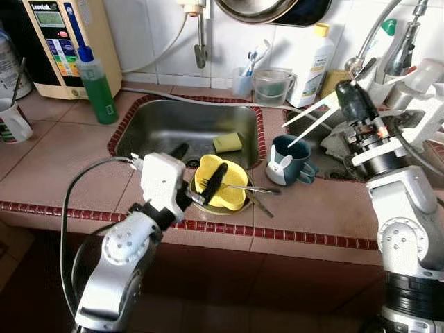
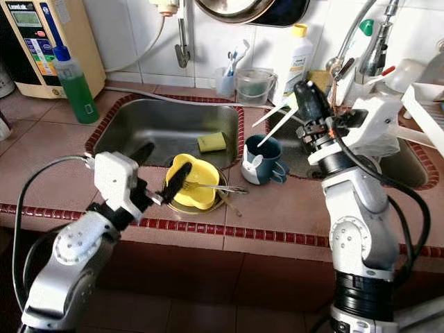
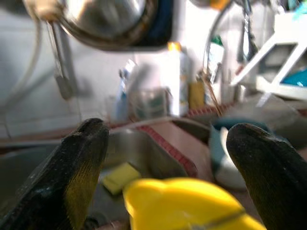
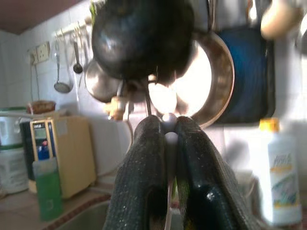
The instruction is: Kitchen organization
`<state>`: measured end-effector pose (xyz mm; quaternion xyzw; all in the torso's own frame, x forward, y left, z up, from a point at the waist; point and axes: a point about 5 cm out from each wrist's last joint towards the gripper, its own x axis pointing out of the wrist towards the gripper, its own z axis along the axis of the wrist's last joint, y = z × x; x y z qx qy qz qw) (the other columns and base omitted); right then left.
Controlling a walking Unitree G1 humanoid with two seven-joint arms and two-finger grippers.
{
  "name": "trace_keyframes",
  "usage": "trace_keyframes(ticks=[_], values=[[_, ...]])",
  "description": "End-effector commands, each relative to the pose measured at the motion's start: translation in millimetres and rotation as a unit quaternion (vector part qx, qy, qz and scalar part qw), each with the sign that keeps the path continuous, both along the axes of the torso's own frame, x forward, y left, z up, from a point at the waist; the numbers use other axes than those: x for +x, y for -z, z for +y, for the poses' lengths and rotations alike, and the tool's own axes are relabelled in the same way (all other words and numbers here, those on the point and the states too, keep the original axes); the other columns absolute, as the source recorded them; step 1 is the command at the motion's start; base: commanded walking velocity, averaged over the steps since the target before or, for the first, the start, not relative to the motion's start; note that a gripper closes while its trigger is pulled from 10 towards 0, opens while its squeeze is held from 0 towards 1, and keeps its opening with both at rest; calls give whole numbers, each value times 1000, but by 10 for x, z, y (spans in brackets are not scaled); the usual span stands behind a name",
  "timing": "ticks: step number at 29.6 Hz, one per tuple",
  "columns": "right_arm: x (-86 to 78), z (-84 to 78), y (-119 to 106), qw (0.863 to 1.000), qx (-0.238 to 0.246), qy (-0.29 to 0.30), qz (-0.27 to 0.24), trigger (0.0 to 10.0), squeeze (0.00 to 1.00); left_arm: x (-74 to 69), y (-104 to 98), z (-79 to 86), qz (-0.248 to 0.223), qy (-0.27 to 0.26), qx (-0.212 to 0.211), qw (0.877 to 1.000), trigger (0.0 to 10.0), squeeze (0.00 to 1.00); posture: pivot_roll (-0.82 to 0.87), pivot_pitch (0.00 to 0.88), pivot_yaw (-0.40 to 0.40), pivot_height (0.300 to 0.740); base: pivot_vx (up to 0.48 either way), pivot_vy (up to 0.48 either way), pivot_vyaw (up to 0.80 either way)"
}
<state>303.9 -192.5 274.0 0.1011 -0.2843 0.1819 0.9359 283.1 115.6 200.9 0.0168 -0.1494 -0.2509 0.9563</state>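
- Down at the front of the tiled desk (image 1: 62, 159), the left tool (image 1: 198, 172) has its two black fingers spread apart — one reaches over the yellow bowl (image 1: 220, 182), the other sits on the sink side of it.
- That bowl rests on a plate (image 1: 236, 207) at the desk's edge, just in front of the steel sink (image 1: 187, 125); a fork (image 1: 243, 187) lies across the bowl, its handle pointing toward the mug.
- From the left wrist camera, both fingers (image 3: 79, 167) straddle the yellow rim with nothing pinched between them.
- A yellow sponge (image 1: 227, 142) lies in the sink basin, near its right wall.
- The right tool (image 2: 305, 97) is raised above the dark teal mug (image 1: 290, 161) — its fingers (image 4: 148, 163) are pressed tight on thin white sticks, though what those sticks are I cannot tell.
- The white sticks (image 1: 312, 114) angle out from that tool, over the mug.
- A green soap bottle (image 1: 97, 87) stands left of the sink, a white bottle (image 1: 312, 66) stands against the wall tiles.
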Motion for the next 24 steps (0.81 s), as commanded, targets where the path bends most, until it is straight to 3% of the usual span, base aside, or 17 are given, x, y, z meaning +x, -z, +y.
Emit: trace_keyframes(ticks=[1, 7, 9, 13, 24], values=[[-41, -41, -140, 997, -33, 60, -39, 10000, 0, 74, -65, 101, -4, -20, -9, 1000, 10000, 0, -17, 32, 0, 740, 0, 0, 0], [3, -59, -75, 991, -47, 119, -38, 10000, 0, 163, -109, 227, 3, -52, -32, 998, 10000, 0, -12, 34, 1, 740, 0, 0, 0], [-18, 0, 0, 989, -67, 130, -36, 10000, 0, 180, -129, 287, 4, -73, -46, 996, 10000, 0, -6, 36, -3, 740, 0, 0, 0], [-47, 103, 18, 987, -87, 129, -40, 10000, 0, 168, -145, 326, 3, -87, -56, 995, 10000, 0, -2, 42, -7, 740, 0, 0, 0], [-33, 220, -58, 986, -83, 128, -63, 10000, 0, 212, -204, 379, 2, -101, -60, 993, 10000, 0, 1, 47, -14, 740, 0, 0, 0]])
